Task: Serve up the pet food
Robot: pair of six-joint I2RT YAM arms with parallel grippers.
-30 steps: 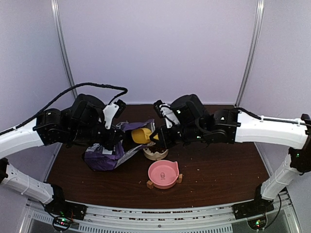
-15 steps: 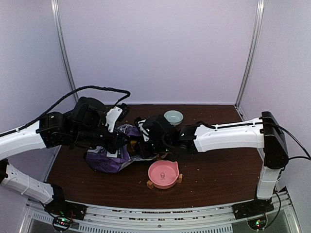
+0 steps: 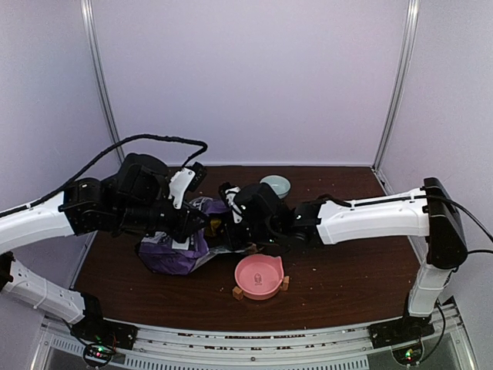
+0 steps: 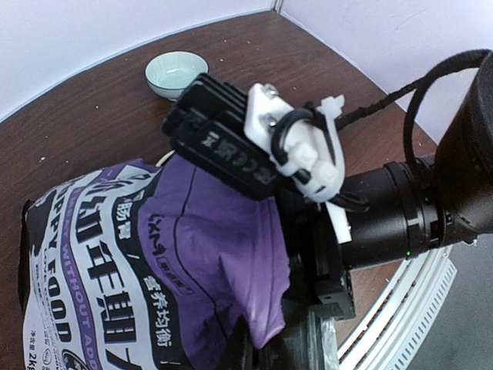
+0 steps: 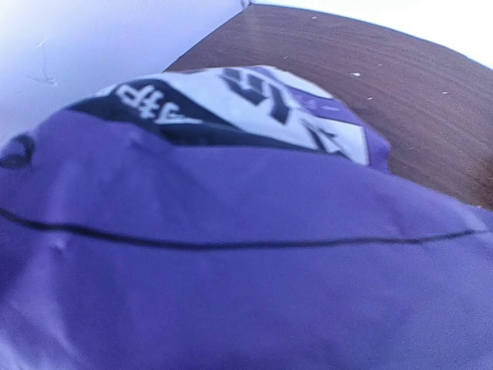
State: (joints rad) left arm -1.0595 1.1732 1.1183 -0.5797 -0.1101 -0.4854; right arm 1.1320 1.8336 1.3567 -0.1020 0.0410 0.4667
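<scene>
The purple-and-white bag (image 3: 166,254) lies at the left of the table, and it also shows in the left wrist view (image 4: 154,254). My left gripper (image 4: 258,347) is shut on the bag's purple top edge and holds its mouth up (image 3: 192,229). My right gripper (image 3: 219,227) reaches into the mouth; its fingers are hidden, and only a sliver of the yellow scoop (image 3: 216,224) shows there. The right wrist view is filled by purple bag (image 5: 231,254). The pet food is hidden. The pink bowl (image 3: 259,277) stands empty near the front.
A pale green bowl (image 3: 275,185) stands at the back, and it also shows in the left wrist view (image 4: 176,73). The right wrist's camera block (image 4: 231,142) hangs just above the bag. The pink bowl rests on small wooden feet (image 3: 237,293). Small crumbs dot the table.
My right arm has stretched left and carried the yellow scoop from above the table's middle into the bag's mouth. My left gripper has kept hold of the bag's edge.
</scene>
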